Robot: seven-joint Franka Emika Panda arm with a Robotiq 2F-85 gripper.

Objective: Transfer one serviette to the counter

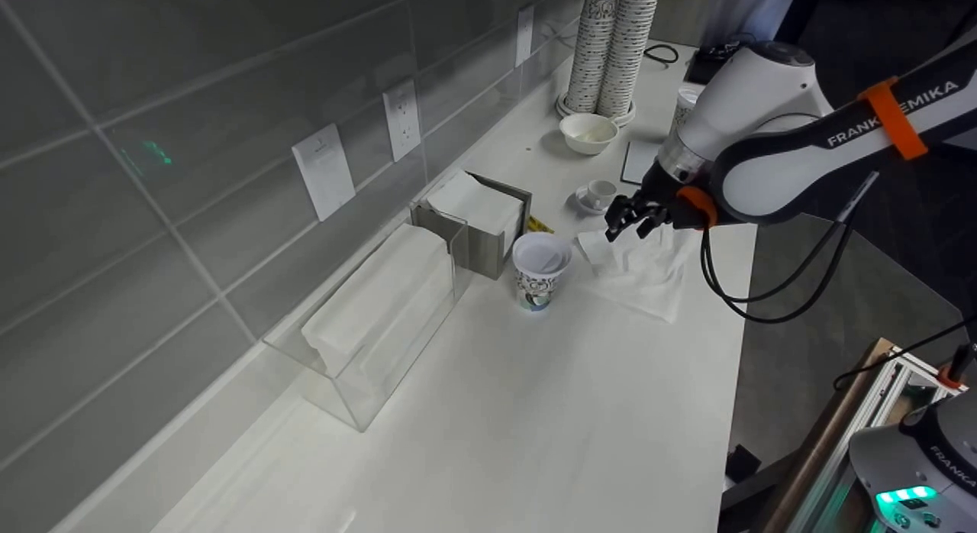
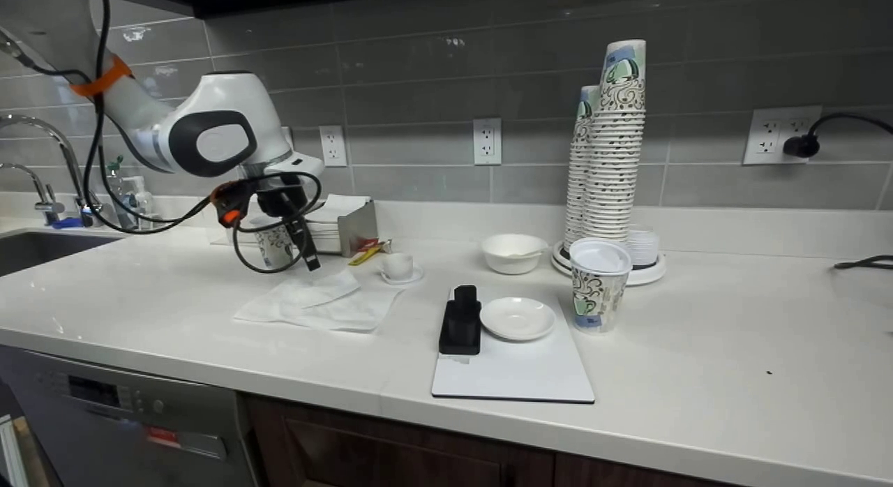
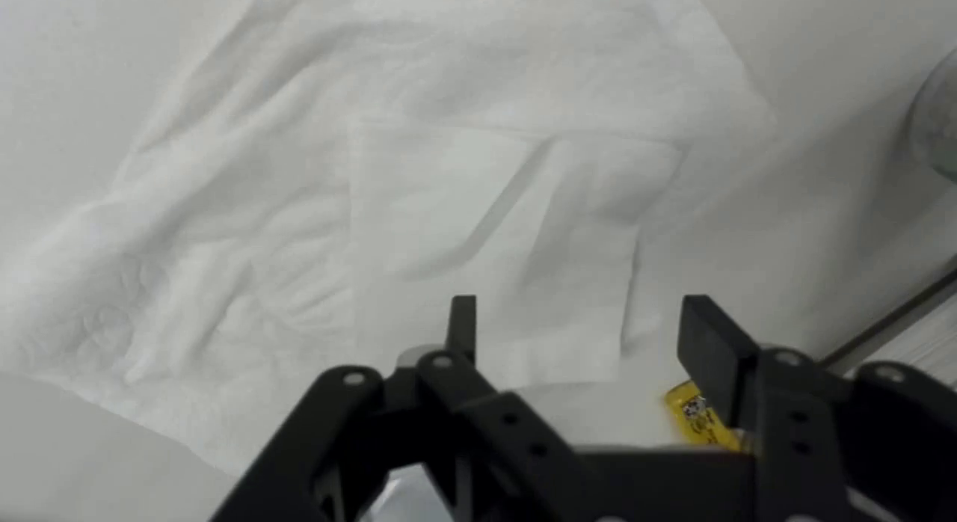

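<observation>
A white serviette, square and slightly creased, lies on top of a larger crumpled white sheet in the wrist view. Both lie on the white counter. In an exterior view the serviette rests on the spread sheet on the counter. It also shows, partly behind the fingers, in an exterior view, with the counter around it. My gripper is open and empty, pointing down a little above the serviette. It shows in both exterior views.
A patterned cup and a metal napkin holder stand on the wall side. A clear box holds more napkins. A small cup on a saucer and a yellow packet are close by. Farther on are a bowl and cup stacks.
</observation>
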